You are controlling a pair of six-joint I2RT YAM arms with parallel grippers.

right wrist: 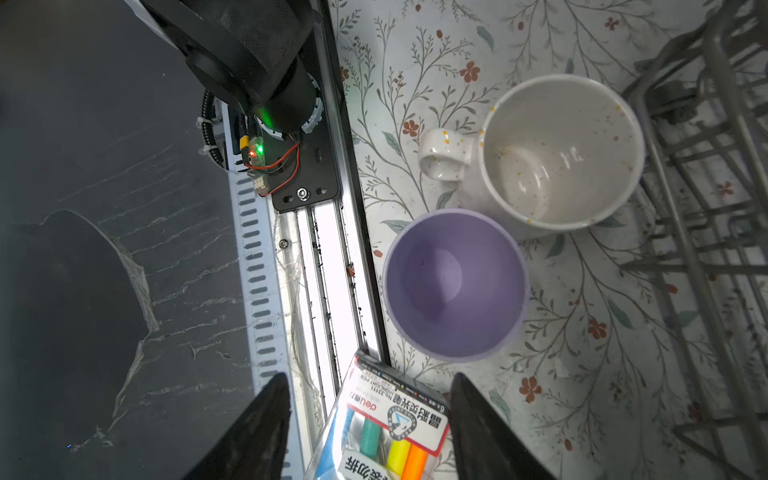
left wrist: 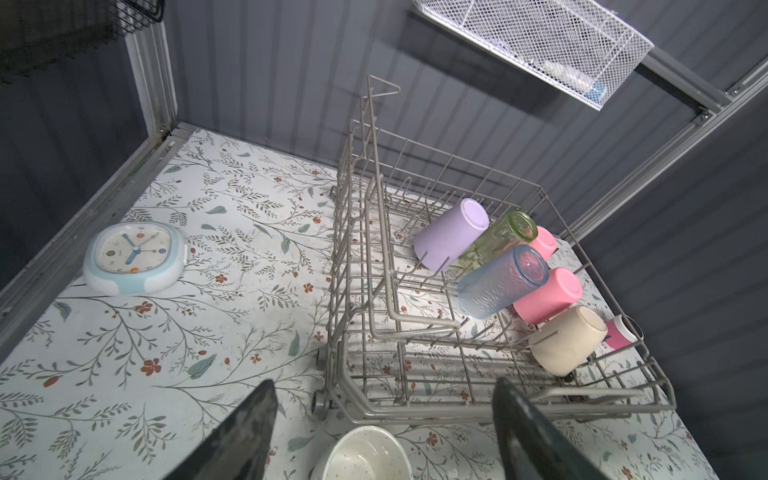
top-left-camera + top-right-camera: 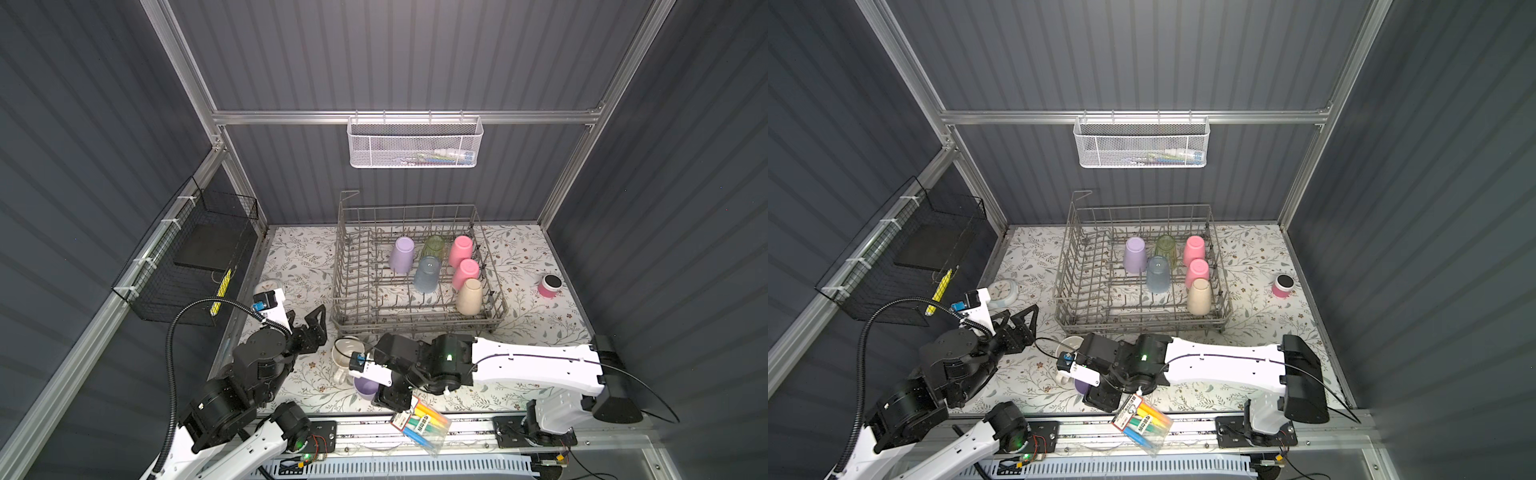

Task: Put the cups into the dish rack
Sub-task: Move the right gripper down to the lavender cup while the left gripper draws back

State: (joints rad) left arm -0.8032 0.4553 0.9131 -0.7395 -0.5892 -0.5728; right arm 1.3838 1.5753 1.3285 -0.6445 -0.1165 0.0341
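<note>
Several cups stand upside down in the grey dish rack [image 3: 340, 266], among them a lilac one [image 3: 401, 254], a blue one [image 3: 428, 274] and a beige one [image 3: 469, 296]. In front of the rack, a cream mug [image 1: 557, 153] and a second lilac cup [image 1: 455, 282] stand upright on the table, side by side. My right gripper [image 1: 368, 378] hangs at the table's front edge beside the lilac cup, its jaws open and empty near a clear marker pack [image 1: 390, 424]. My left gripper [image 2: 384, 382] is open and empty, near the rack's front left corner, above the mug [image 2: 365, 457].
A white and blue clock [image 3: 268, 287] lies at the table's left edge. A pink pot with a black top [image 3: 549, 286] stands right of the rack. A white mesh basket [image 3: 415, 141] hangs on the back wall and a black wire basket [image 3: 187, 266] on the left wall.
</note>
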